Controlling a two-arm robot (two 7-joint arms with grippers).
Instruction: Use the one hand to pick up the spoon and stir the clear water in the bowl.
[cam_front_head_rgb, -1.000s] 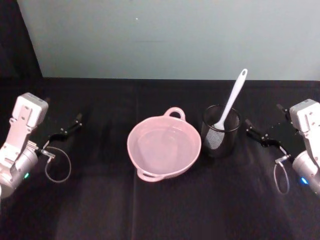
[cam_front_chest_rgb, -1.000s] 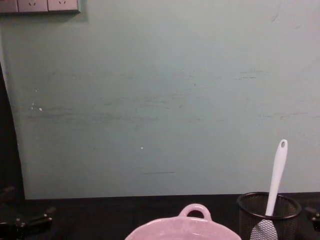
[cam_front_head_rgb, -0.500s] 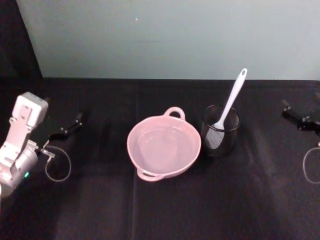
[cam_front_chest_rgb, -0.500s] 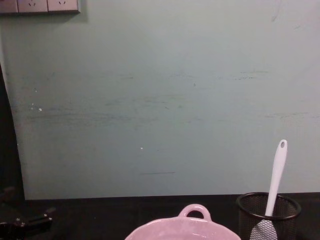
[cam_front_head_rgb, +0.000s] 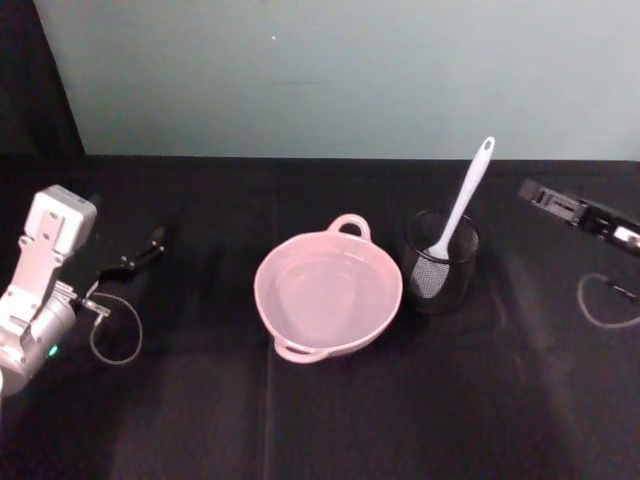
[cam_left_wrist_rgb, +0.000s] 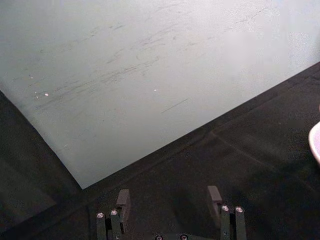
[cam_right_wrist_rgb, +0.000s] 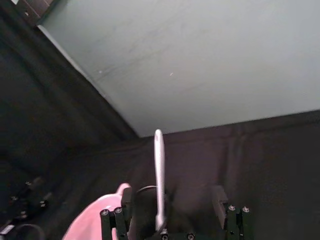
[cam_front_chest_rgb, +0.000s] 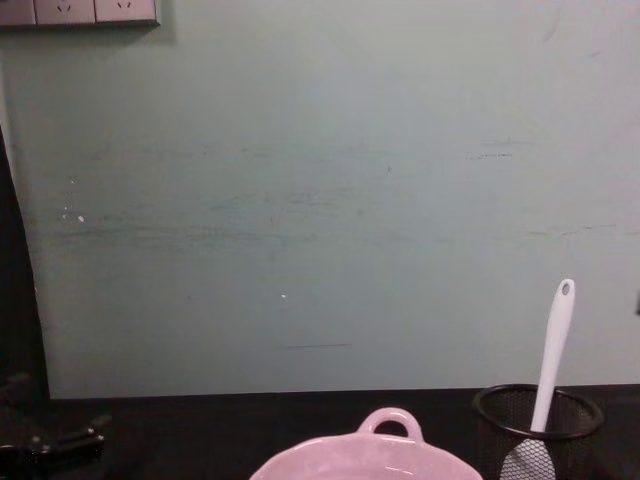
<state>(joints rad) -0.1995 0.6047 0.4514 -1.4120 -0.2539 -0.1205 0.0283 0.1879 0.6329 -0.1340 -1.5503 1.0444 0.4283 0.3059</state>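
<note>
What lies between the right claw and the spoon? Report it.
Head view: just bare black cloth between the open right claw and the spoon standing in the mesh cup.

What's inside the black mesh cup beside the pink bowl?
The white spoon stands in the mesh cup head down, handle leaning out over the rim. Its head shows through the mesh; the cup's floor is hidden.

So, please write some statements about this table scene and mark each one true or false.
1. The slim white plastic spoon stands in the black wire-mesh cup. True.
2. The wide pale pink glossy bowl sits on the cup's right. False: it sits on its left.
3. The right black two-finger gripper grips the spoon. False: it is open, apart from the spoon.
4. The left gripper is open. True.
</note>
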